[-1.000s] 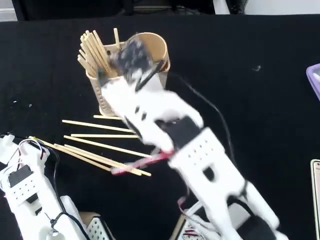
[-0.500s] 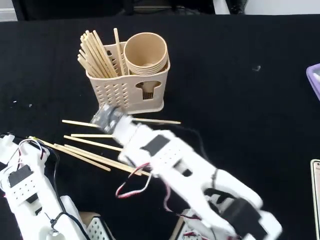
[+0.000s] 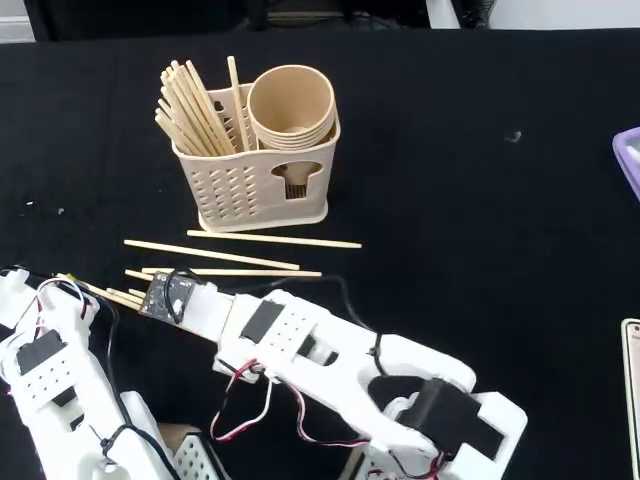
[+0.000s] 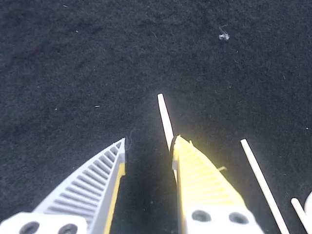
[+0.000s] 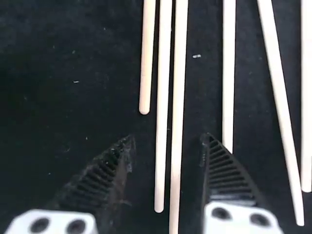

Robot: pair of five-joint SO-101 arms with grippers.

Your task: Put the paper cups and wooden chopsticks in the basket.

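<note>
Right gripper (image 5: 166,141) is low over the black table (image 3: 480,250), jaws apart, straddling a loose pair (image 5: 178,97) of chopsticks lying side by side, nothing clamped yet. A short stick (image 5: 145,58) ends just outside the dark finger, and outer sticks (image 5: 228,73) lie past the other finger. Left gripper (image 4: 148,141) is parted and empty too, hanging over the table with a stick end (image 4: 165,114) just beside its yellow finger.

Basket (image 3: 250,190) stands upright on the far side, well apart from the right gripper. It has stacked paper cups (image 3: 291,100) in one compartment and a standing bunch (image 3: 190,105) of chopsticks in the other. Several more sticks lie loose between the basket and the arms.

Step in hand, my read: grab the loose pair. To do it well:
- Drop until the fingertips nearly touch the table.
- Keep both sticks centred so neither rolls out.
- Close square across them and keep the short stick outside the jaws.
- One stick of the pair seems to end near the jaw base, so the grip is probably off-middle. Expect droop, and either slide toward the middle or lift slow.
- Then tip upright and feed into the compartment with the standing bunch, not onto the cups
</note>
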